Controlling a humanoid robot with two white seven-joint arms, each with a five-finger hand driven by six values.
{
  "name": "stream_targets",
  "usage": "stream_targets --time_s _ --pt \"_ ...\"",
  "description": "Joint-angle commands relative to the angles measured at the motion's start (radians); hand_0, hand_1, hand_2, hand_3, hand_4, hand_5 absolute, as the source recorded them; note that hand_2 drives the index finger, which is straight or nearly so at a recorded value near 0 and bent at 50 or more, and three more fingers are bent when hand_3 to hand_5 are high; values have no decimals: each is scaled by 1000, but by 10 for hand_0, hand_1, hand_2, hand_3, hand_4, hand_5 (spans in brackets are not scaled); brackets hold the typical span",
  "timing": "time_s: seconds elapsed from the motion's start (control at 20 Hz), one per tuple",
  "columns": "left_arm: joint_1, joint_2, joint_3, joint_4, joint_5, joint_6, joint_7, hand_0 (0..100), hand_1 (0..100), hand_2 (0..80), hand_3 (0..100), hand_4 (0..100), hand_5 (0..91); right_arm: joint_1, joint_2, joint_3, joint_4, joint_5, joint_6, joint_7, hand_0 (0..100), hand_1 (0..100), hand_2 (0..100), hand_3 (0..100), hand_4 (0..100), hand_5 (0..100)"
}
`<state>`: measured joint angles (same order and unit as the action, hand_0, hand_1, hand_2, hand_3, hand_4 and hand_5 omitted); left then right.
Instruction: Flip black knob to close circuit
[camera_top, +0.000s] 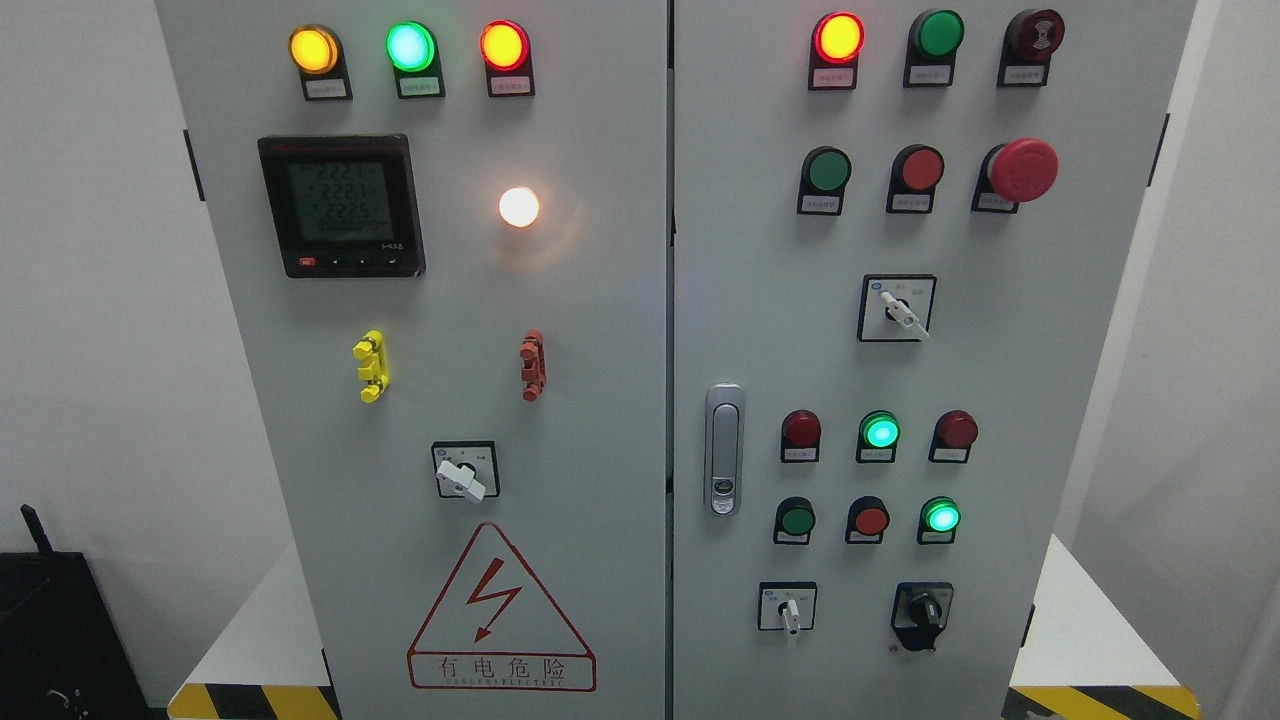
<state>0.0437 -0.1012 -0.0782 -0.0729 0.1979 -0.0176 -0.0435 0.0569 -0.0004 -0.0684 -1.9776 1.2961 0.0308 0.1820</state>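
A grey two-door cabinet (600, 400) fills the view against white walls (90, 300); the black knob (922, 610) sits at 5 o'clock on the right door, a white switch (790, 610) at its 9 o'clock; neither hand shows, so their state cannot be told.

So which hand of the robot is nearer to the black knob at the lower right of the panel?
Neither can be named: no hand or arm shows in the head view. The black knob sits untouched at the lower right of the right cabinet door, beside a white selector switch.
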Motion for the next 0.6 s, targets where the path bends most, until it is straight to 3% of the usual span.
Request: stream_targets --time_s 0.0,0.35,0.55 --pt "1 0 0 1 0 -1 0 120 556 0 0 0 0 -41 19 39 48 29 30 27 0 0 945 1000 860 817" --pt "1 0 0 1 0 -1 0 120 556 0 0 0 0 -101 16 25 144 17 34 20 0 0 947 1000 859 817" --pt "-1 0 0 -1 -3 -1 0 120 556 0 0 0 0 -129 -6 -7 177 9 32 22 0 0 948 1000 859 817"
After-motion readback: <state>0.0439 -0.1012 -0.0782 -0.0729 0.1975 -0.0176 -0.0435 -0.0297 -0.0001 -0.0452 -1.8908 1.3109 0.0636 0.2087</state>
